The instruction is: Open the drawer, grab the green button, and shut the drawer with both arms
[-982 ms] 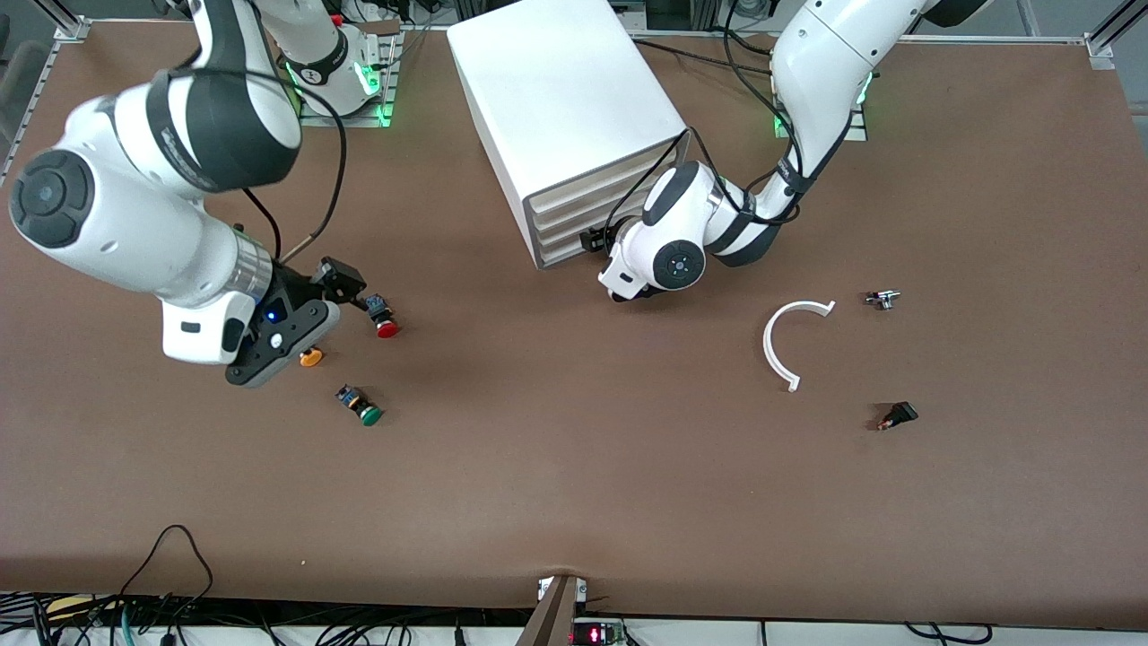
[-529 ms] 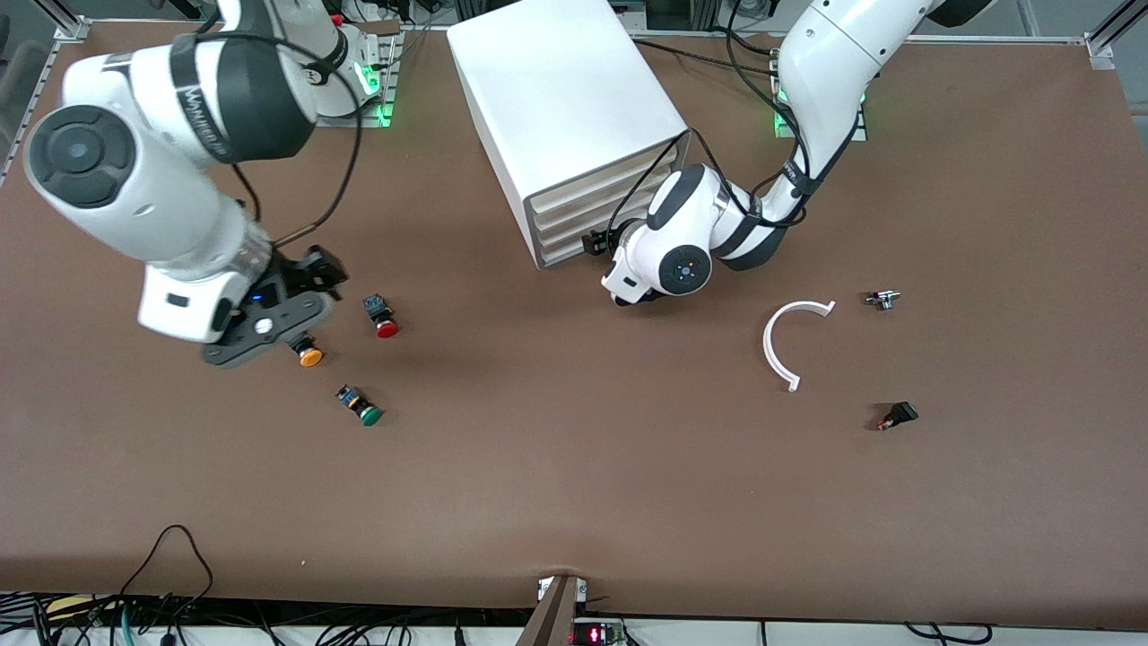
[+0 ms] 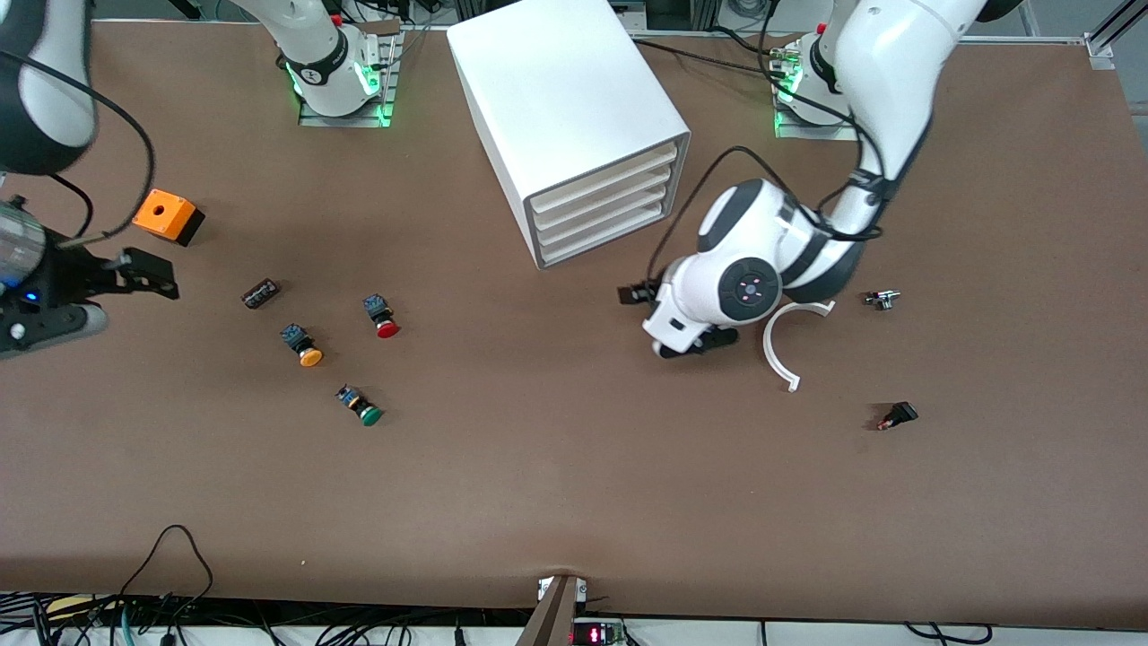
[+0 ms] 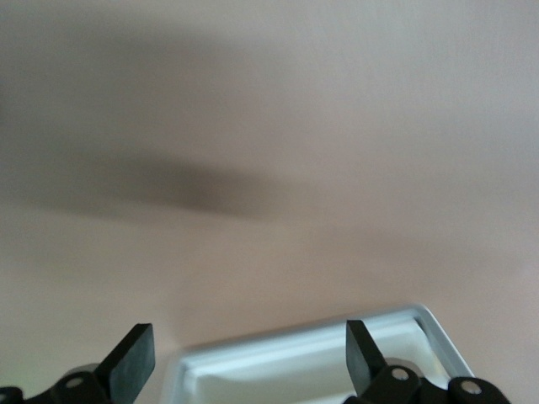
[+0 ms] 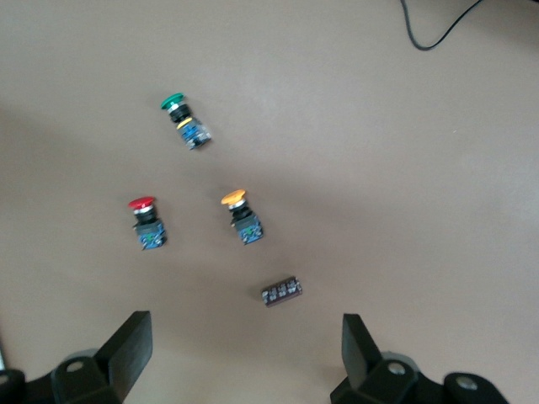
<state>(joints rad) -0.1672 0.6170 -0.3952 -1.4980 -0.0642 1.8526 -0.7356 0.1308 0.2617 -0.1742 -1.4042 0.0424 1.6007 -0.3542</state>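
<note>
The green-capped button [image 3: 360,405] lies on its side on the table [image 3: 556,467], ahead of my right claw [image 5: 240,353], whose fingers are spread and empty. All four drawers [image 3: 599,208] sit pushed in. My left claw [image 4: 248,358], also spread and empty, hangs beside the cabinet [image 3: 565,117].

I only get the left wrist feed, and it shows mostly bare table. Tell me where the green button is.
Observer: The green-capped button lies on the table toward the right arm's end, nearer the front camera than the orange-capped button and the red-capped button.
Operator: Place my gripper against the cabinet.
Observer: The left gripper is over the table in front of the white cabinet, whose four drawers all look pushed in.
Operator: Report the other gripper.
Observer: The right gripper is open and empty, over the table near an orange box.
</note>
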